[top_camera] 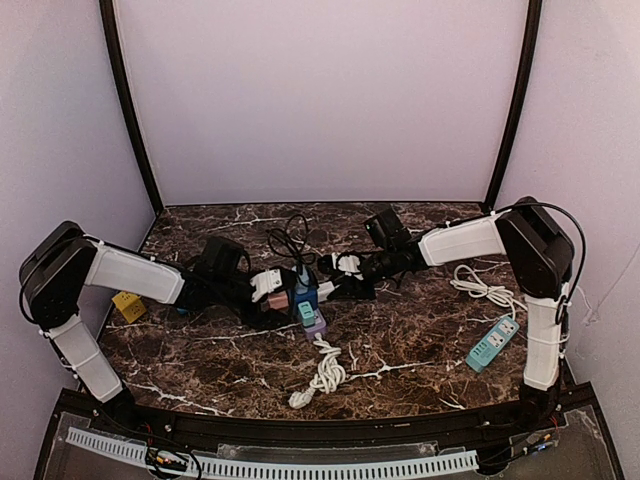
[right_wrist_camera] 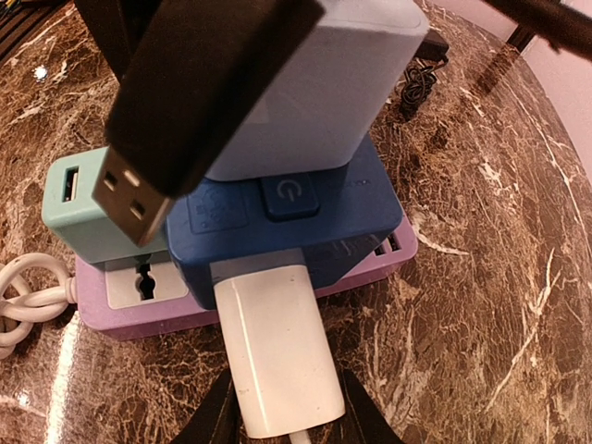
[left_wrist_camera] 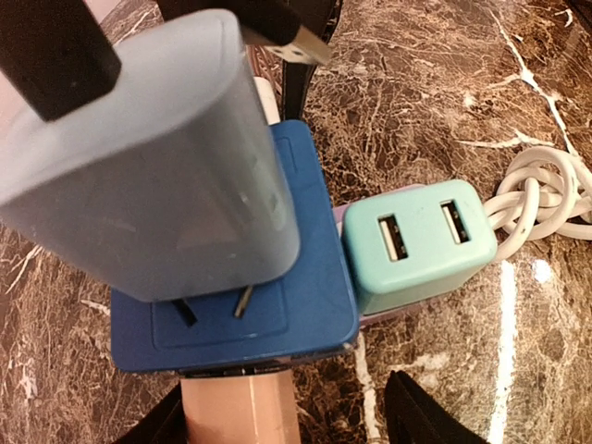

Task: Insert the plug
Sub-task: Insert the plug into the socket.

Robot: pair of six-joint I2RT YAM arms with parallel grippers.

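Lavender walls are closing in a dark marble bench on three sides. Both arms are reaching in toward a cluster of sockets at mid-bench.

- Blue cube is sitting on a purple strip. A teal adapter with two USB ports is sitting just beside it on the same strip.
- Pale blue charger is standing on the cube's top face, with two empty, slanted socket slots showing beside it.
- Black USB plug is crossing in front of the charger with its metal end bare. Cannot tell what it is resting on.
- Pink plug is meeting the cube's side that faces the left arm.
- Left fingers are standing released, wider than the pink plug. A gap is showing on one side.
- White plug is sitting in the cube's side that faces the right arm.
- Right fingers are pressing on both flanks of the white plug, grasping it.
- White cord is lying coiled on the marble near the adapter.
- Off to the right, well apart, a teal strip is lying flat.
- Yellow block is sitting at the far left.
- Black cable is looping behind the cluster.
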